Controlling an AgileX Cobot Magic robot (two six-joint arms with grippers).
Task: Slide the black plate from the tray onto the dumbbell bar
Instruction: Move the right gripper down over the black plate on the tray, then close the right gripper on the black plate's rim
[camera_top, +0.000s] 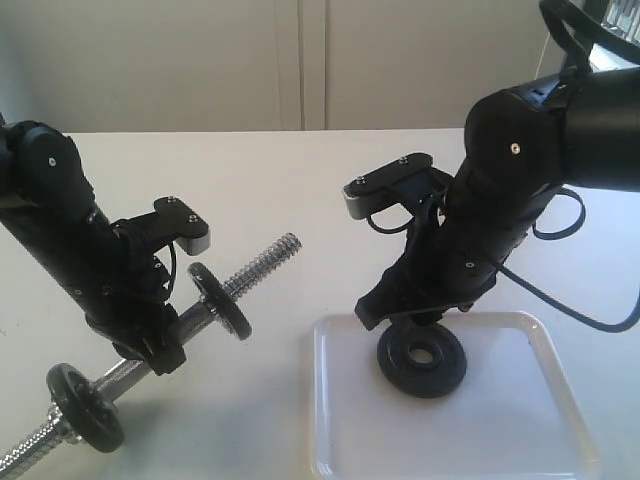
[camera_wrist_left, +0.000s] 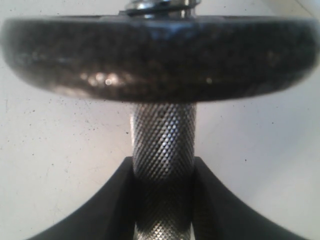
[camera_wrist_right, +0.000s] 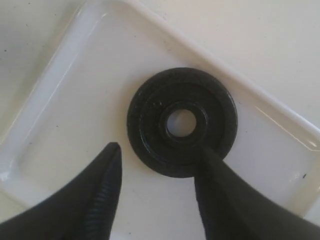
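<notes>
The black plate (camera_top: 422, 360) (camera_wrist_right: 181, 122) lies flat in the translucent-white tray (camera_top: 500, 425) (camera_wrist_right: 70, 130), near its far rim. My right gripper (camera_top: 405, 322) (camera_wrist_right: 159, 146) hangs open just over the plate. One of its fingers stands outside the plate's rim and the other reaches over the disc beside the centre hole. The dumbbell bar (camera_top: 268, 256) (camera_wrist_left: 164, 145) is tilted, its bare threaded end pointing up toward the tray. My left gripper (camera_top: 165, 348) (camera_wrist_left: 164, 200) is shut on its knurled middle. A black disc (camera_top: 220, 300) (camera_wrist_left: 160, 55) sits on the bar just beyond the fingers.
Another black disc (camera_top: 88, 405) sits on the bar's lower end at the table's front left. White table (camera_top: 290, 170) stretches behind both arms. The right arm's cables (camera_top: 560, 290) hang beside the tray's far right corner.
</notes>
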